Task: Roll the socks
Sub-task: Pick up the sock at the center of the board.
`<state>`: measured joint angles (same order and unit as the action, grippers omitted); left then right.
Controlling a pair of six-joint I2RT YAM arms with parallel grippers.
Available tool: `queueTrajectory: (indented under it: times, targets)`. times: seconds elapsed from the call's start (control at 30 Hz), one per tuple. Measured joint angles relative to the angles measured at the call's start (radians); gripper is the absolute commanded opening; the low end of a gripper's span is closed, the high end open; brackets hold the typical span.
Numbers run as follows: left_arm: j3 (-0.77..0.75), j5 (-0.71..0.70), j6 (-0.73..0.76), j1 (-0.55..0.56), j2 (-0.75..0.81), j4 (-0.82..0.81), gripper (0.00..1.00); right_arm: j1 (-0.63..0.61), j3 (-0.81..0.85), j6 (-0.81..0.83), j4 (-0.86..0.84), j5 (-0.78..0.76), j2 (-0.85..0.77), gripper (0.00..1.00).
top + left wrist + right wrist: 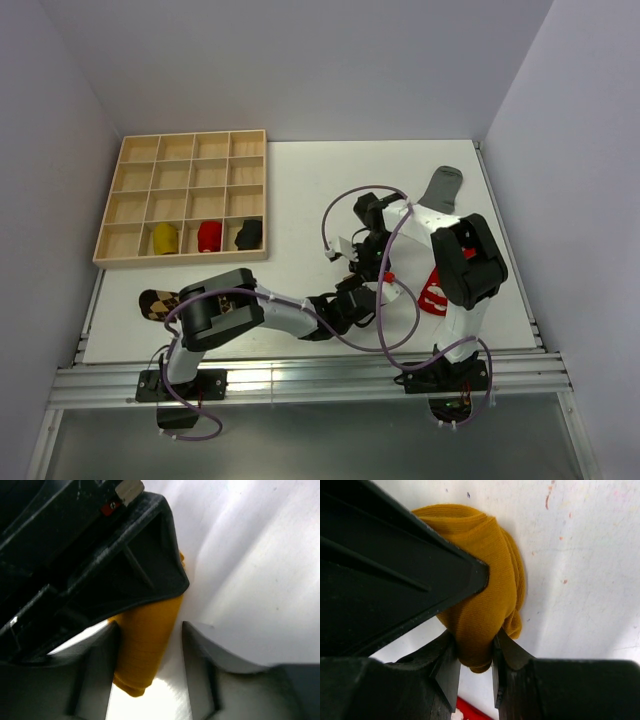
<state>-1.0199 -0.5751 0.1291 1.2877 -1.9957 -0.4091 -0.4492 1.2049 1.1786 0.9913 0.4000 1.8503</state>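
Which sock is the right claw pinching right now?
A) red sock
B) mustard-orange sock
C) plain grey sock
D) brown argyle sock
B: in the right wrist view, the right claw is shut on the mustard-orange cloth sock, with one finger pressing each side.

Mustard-orange sock (485, 575), brown-tan argyle sock (157, 303) (diamond-patterned), plain grey sock (444, 186), red sock (432, 292) with white marks.

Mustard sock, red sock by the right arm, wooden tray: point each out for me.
mustard sock (485, 595): right wrist view, middle of the bunched cloth.
red sock (432, 292): top view, visible patch with white marks.
wooden tray (122, 240): top view, bare bottom-left compartment.
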Motion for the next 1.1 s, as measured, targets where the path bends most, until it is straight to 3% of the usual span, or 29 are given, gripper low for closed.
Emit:
queueTrajectory:
  times: [0.13, 0.23, 0.27, 0.4, 0.47, 0.63, 0.87, 1.1]
  targets:
    - [-0.025, -0.001, 0.018, -0.008, -0.025, 0.003, 0.33, 0.004, 0.001, 0.003, 0.013, -0.015, 0.0, 0.26]
    - [-0.03, 0.013, 0.019, -0.014, -0.026, 0.005, 0.13, 0.004, 0.001, 0.013, 0.018, -0.023, 0.0, 0.27]
    - [-0.03, 0.014, 0.022, -0.014, -0.026, 0.006, 0.0, 0.004, 0.001, 0.016, 0.019, -0.023, 0.0, 0.28]
    - [-0.032, 0.018, 0.021, -0.015, -0.027, 0.009, 0.0, 0.004, 0.002, 0.017, 0.021, -0.023, 0.0, 0.38]
    - [-0.032, 0.022, 0.019, -0.016, -0.027, 0.008, 0.0, 0.005, 0.004, 0.01, 0.021, -0.023, 0.0, 0.49]
    - [-0.025, 0.031, -0.004, -0.019, -0.024, -0.012, 0.0, 0.041, 0.042, -0.008, 0.06, 0.028, 0.0, 0.59]
    - [0.018, 0.089, -0.12, -0.053, 0.013, -0.047, 0.0, 0.191, 0.224, -0.053, 0.204, 0.197, -0.009, 0.6]
    - [0.083, 0.172, -0.263, -0.144, 0.09, -0.036, 0.0, 0.372, 0.262, -0.21, 0.171, 0.286, -0.151, 0.61]
